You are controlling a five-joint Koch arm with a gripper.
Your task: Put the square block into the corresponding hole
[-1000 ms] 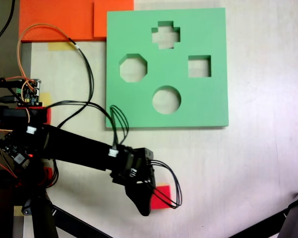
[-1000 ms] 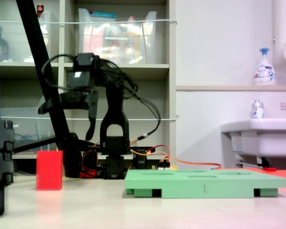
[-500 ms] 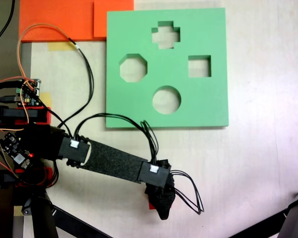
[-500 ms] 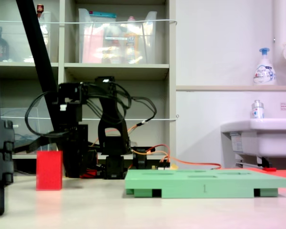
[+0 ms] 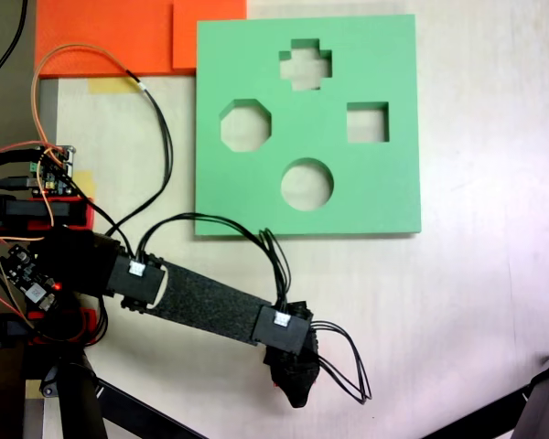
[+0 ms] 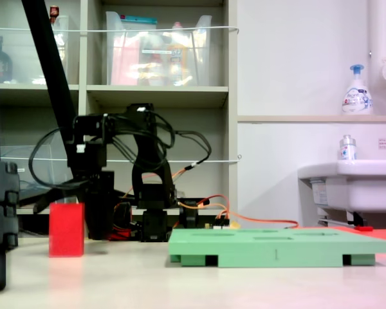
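Note:
The square block (image 6: pixel 66 230), a bright red cube, stands on the table at the second exterior view's left. In the first exterior view it is almost wholly hidden under my gripper (image 5: pixel 291 384), which is low over it. Side on, my gripper (image 6: pixel 71 215) is open: one finger stands just right of the cube, and the other jaw angles out down and to the left. I cannot tell if either touches it. The square hole (image 5: pixel 367 123) lies on the right side of the green board (image 5: pixel 398 197), well away from the cube. The board (image 6: pixel 276 248) is flat on the table.
The board also has cross (image 5: pixel 306 64), octagon (image 5: pixel 246 125) and round (image 5: pixel 306 184) cutouts. Orange foam sheets (image 5: pixel 119 37) lie at the first exterior view's top left. A circuit board (image 5: pixel 55 169) and loose cables (image 5: pixel 156 128) sit by the arm's base. A tripod leg (image 5: pixel 531 412) crosses the bottom right.
A second ago the gripper hung high beside the cube. The arm has since stretched out and come down over it, hiding it from above, then settled slightly lower.

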